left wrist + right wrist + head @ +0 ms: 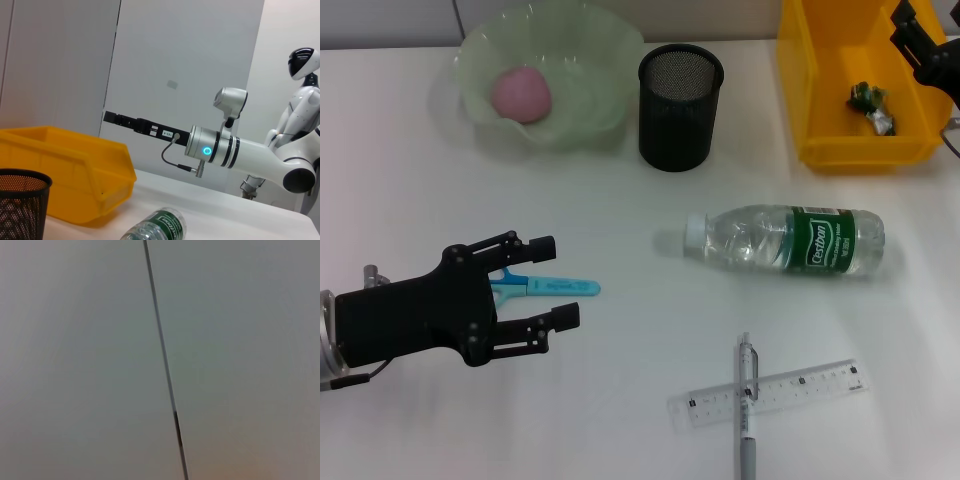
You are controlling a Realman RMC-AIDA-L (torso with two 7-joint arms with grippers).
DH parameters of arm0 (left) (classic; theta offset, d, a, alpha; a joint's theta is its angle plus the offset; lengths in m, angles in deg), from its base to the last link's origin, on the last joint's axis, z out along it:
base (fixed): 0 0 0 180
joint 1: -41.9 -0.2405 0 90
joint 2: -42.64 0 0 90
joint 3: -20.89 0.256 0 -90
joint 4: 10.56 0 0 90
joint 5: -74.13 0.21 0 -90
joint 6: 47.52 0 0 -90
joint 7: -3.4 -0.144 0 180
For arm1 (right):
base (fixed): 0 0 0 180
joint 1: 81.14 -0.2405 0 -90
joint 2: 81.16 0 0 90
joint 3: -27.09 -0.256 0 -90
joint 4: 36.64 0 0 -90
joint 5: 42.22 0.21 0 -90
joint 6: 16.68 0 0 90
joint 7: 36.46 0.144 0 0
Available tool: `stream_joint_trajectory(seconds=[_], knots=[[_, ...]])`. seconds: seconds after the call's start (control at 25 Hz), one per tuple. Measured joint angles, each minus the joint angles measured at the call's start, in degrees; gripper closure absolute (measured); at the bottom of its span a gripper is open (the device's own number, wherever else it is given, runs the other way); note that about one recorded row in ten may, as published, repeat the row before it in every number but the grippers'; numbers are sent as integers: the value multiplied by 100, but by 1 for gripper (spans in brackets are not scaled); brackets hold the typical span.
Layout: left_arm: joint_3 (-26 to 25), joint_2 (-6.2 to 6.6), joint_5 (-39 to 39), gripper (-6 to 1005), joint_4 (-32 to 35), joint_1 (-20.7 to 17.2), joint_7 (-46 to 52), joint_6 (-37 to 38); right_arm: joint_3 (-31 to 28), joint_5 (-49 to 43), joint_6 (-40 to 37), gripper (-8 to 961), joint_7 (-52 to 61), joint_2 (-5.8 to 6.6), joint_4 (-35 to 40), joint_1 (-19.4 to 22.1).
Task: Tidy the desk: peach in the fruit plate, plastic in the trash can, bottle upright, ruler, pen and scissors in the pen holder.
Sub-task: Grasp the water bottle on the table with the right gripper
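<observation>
The scissors (548,287), blue-handled, lie flat on the worktop (620,400) right between the wide-spread fingers of the left hand (555,282), which hovers at them, holding nothing. This looks like the scissors step: the next move calls for lowering, closing on the handles and carrying them to the pen holder (680,105), well ahead of the hand and to its right. Farther right of the hand lies the bottle (785,240) on its side; nearer the robot, the pen (747,400) crosses the ruler (770,393). The peach (521,95) already sits in the fruit plate (590,60), plastic (872,103) in the trash can (820,90). The right hand (920,40) hangs above the can; its fingers are open.
</observation>
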Motion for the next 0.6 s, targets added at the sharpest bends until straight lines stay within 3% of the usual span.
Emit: stream_joint_trajectory(seconds=[0.6], knots=[[0, 0, 3, 175, 0, 16, -1, -1, 183, -191, -48, 167, 620, 50, 105, 63]])
